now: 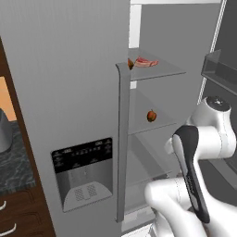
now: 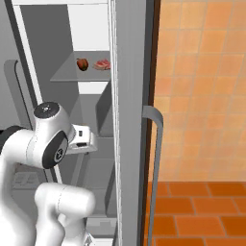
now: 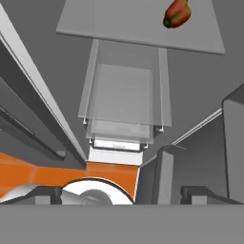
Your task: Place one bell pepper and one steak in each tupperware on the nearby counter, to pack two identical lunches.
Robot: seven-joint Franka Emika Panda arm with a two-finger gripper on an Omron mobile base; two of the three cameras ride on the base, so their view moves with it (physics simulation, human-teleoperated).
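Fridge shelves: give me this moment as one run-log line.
gripper: open, empty | upper shelf: steak + bell pepper | middle shelf: second bell pepper | packed: none seen

A home kitchen: a tall grey fridge with a door dispenser panel stands open beside a dark marbled stone bench, orange wall tiles and terracotta floor tiles.

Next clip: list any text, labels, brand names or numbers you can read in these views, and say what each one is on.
No text can be read.
Dispenser panel on the fridge door: small pale marks, too small and blurred to read.
Bell peppers, steak and shelves: no print on them.
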